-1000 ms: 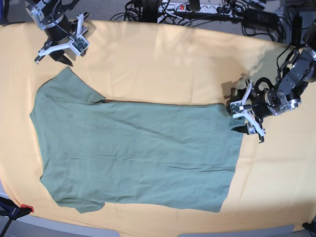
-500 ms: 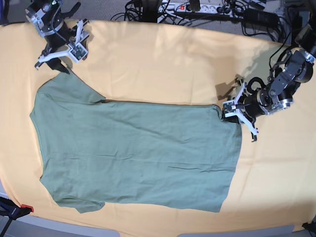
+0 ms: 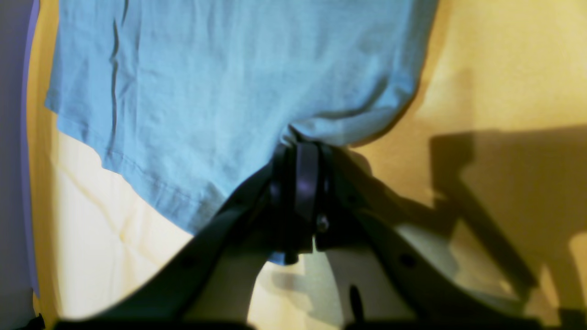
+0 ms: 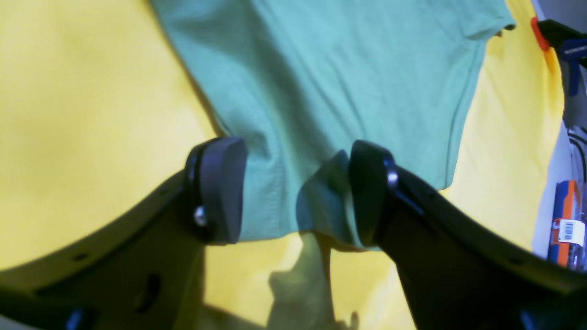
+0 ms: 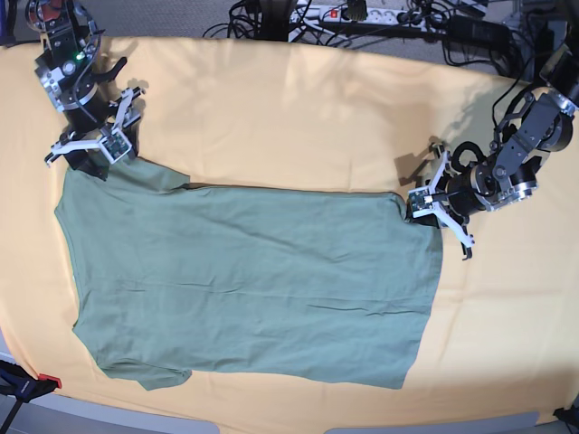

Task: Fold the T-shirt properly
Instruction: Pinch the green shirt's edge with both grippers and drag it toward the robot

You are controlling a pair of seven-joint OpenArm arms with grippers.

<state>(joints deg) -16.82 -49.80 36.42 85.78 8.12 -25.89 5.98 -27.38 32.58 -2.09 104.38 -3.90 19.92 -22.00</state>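
Left wrist: our left gripper has closed, now pinching the shirt at centre. Right wrist: right gripper straddles cloth, jaws wide. Base: it's dropped onto the shirt's upper-left corner; second grip likely next.

The left claw's gripping surfaces are hidden.

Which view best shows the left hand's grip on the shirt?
Left wrist: fingers meet on bunched T-shirt. Base: left hand at its corner, fingertips small. Right wrist: shirt, no left hand.
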